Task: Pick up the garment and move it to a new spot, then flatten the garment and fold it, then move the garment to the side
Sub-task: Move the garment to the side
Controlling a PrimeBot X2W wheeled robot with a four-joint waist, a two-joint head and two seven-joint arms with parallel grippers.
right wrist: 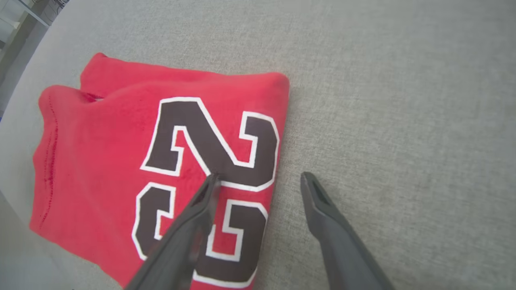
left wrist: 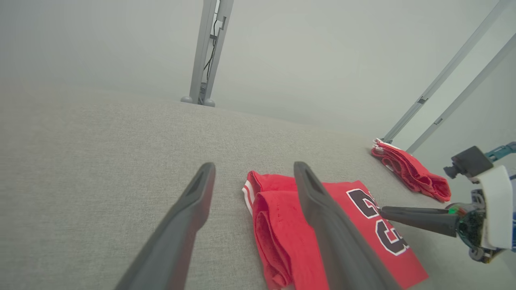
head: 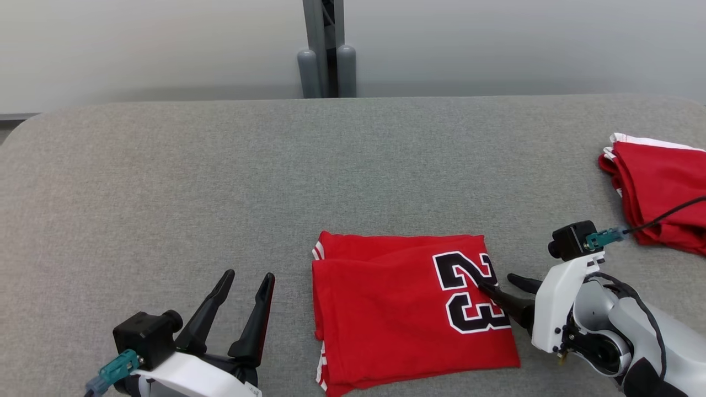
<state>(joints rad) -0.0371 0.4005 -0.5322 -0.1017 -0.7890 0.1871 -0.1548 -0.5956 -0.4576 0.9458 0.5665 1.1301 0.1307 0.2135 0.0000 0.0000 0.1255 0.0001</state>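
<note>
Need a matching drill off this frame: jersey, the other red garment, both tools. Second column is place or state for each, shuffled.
Column 1
1. jersey
2. second red garment
3. left tool
4. right tool

Column 2
A. open, one finger over the number 23, the other over bare table
B. folded, number facing up, at the front middle of the table
C. open, over bare table to the left of the jersey
D. lying at the far right of the table

Pairs: 1-B, 2-D, 3-C, 4-A
</note>
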